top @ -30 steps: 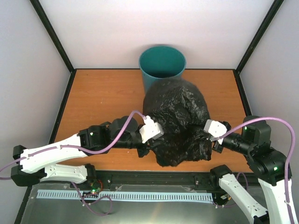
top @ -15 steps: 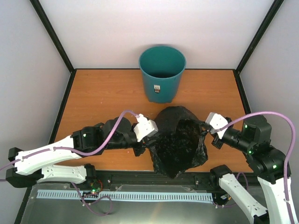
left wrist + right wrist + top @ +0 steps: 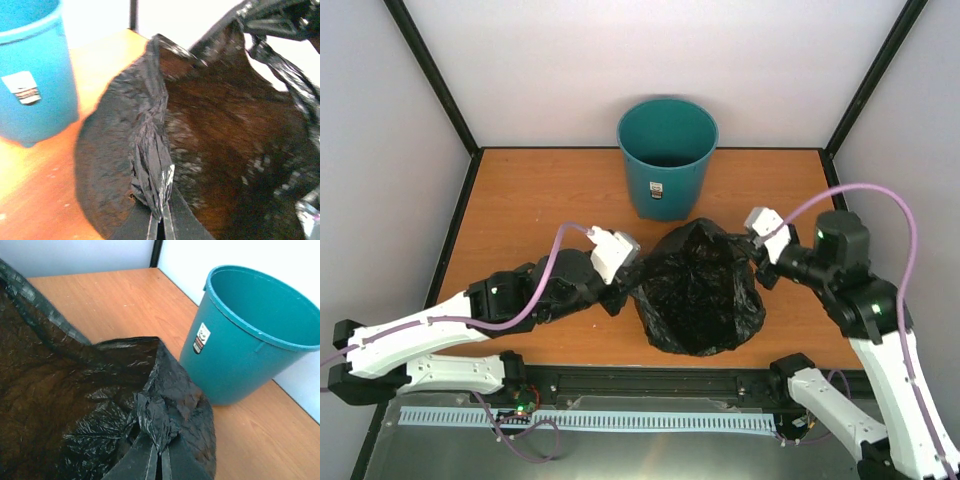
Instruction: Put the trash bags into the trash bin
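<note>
A glossy black trash bag (image 3: 697, 290) hangs stretched open between my two grippers, over the near middle of the table. My left gripper (image 3: 625, 282) is shut on the bag's left rim, a bunched fold of film pinched in its jaws (image 3: 159, 216). My right gripper (image 3: 758, 258) is shut on the bag's right rim (image 3: 159, 452). The teal trash bin (image 3: 667, 157) stands upright and open at the table's far edge, just beyond the bag. It shows with its white label in the left wrist view (image 3: 30, 75) and the right wrist view (image 3: 250, 335).
The orange wooden table (image 3: 540, 210) is enclosed by white walls with black corner posts (image 3: 432, 75). A black rail (image 3: 650, 380) runs along the near edge by the arm bases.
The bag has dropped from a puffed-up mound near the bin to a lower, open spread. Both grippers have moved farther from the near edge, still holding the rims.
</note>
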Available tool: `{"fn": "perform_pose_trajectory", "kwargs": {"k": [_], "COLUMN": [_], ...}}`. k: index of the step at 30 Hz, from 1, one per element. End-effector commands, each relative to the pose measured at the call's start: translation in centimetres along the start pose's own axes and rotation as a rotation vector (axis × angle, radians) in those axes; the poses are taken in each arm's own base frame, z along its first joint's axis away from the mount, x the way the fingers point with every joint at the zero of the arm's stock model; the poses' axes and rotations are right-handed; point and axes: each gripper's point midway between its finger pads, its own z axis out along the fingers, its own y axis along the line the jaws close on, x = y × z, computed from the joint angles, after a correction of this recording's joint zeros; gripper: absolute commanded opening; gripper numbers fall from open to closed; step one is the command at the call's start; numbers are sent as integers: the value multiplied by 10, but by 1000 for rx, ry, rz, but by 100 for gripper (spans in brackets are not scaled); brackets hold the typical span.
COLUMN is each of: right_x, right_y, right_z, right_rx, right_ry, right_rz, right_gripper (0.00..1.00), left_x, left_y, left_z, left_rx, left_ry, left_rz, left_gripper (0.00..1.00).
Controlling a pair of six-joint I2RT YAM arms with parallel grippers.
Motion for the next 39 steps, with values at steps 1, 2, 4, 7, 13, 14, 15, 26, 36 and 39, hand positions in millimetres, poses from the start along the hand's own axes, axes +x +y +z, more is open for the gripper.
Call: {"fn": "perform_pose_trajectory", "kwargs": {"k": [1,2,4,7,13,14,15,26,36,39], "right_x": [-14,-15,-27,-51,-90,-94,-103,-235,-184,-157], "right_y": [-11,-17,-24,-29,-22,-16,-12,-18,-1,4], "right_z": [41,56,72,92,142,151,158,195,256,285], "right_rx": [-97,-124,-173,-237,-282,-304,-320,-349,-434,-463], "right_ry": [-21,-4,-2,-24,-58,-52,-56,-278,-226,-163], "right_rz": [25,41,59,71,5,-4,-17,-126,-183,-159], "right_gripper": [3,3,3,3,3,3,3,3,3,3], "left_x": [-34,-36,-39,-40,-31,-35,-40,-162,-89,-43], "left_y": [63,74,88,103,178,185,190,179,178,191], "left_z": [-17,-17,-18,-14,-19,-25,-33,-160,-116,-102], "left_rx": [-266,-283,-292,-316,-517,-530,-553,-691,-609,-655], "left_ry": [-146,-158,-181,-171,-127,-142,-158,-505,-322,-253], "left_rz": [-96,-114,-137,-133,-170,-184,-189,-55,-50,-59], "left_gripper": [1,1,1,1,1,1,1,1,1,1]}}
